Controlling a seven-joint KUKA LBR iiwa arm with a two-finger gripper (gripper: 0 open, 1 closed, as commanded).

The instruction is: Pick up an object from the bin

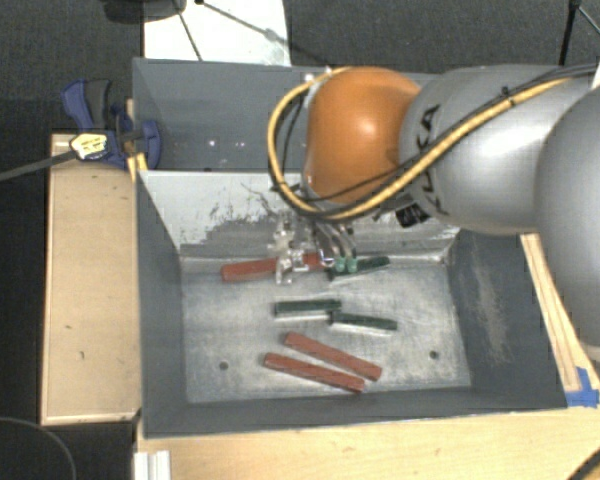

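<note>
Low at the back of the bin (pixel 450 368), at the foot of the sloping rear wall (pixel 205 208): the gripper (pixel 305 260), hanging under the orange cover (pixel 355 133) and a loop of cables (pixel 276 138). Running off to the left of it, a red-brown flat stick (pixel 248 270), laid along the wall's foot with its near end right up against the gripper; just beside the gripper on the right, a short green stick (pixel 370 263). Width of the jaws: cannot tell, nor any hold on either stick (too crowded and shadowed down there to read). By the look of it, light, stiff and thin, that red-brown flat stick, with a smooth face apt to slide on bare metal; nothing fragile about it. Best taken across the narrow width, near the middle of the length, to guard against swinging or tipping once lifted. Awkward in that spot, though: flat on the floor and close to the wall, so little room for a jaw behind. Farther forward and well apart from the gripper, two dark green sticks (pixel 305 308) nearly end to end on the mid floor, and two more red-brown sticks (pixel 330 356) side by side near the front.
</note>
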